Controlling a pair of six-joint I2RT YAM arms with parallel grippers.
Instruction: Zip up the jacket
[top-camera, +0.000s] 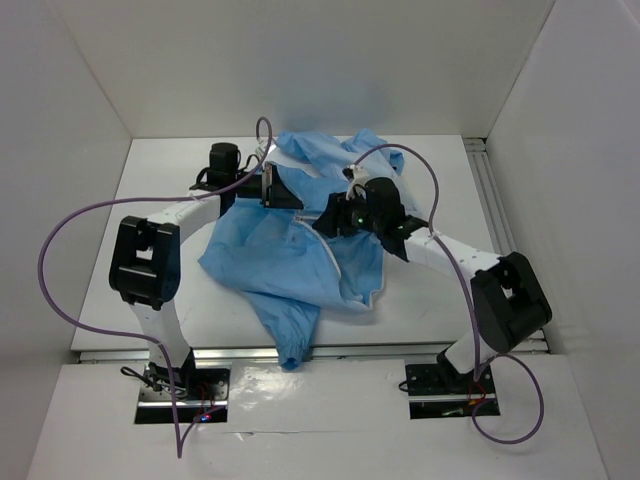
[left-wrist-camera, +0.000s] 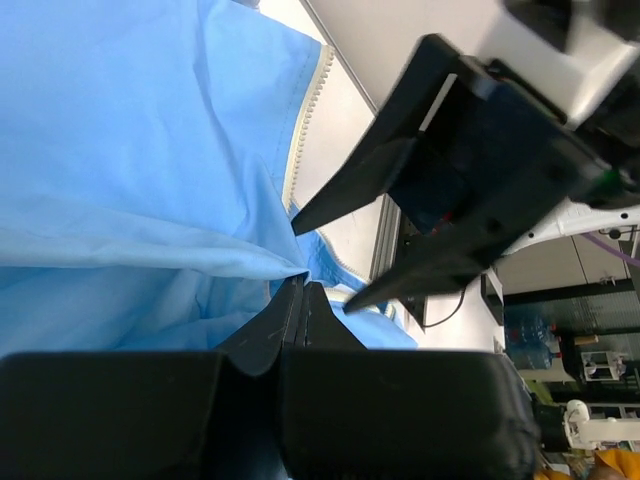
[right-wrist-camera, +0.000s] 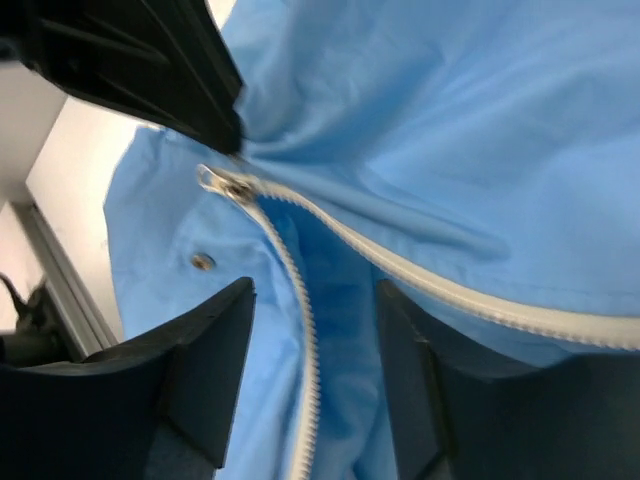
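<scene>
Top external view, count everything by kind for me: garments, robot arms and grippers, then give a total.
Jacket: 1
Robot arms: 2, left arm and right arm
Grippers: 2, left gripper and right gripper
Total: 5

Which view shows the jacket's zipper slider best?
Right wrist: the zipper slider sits sharp where the two tooth rows meet, above the open right hand. Left wrist shows only zipper teeth; top external shows only thin white edging.
</scene>
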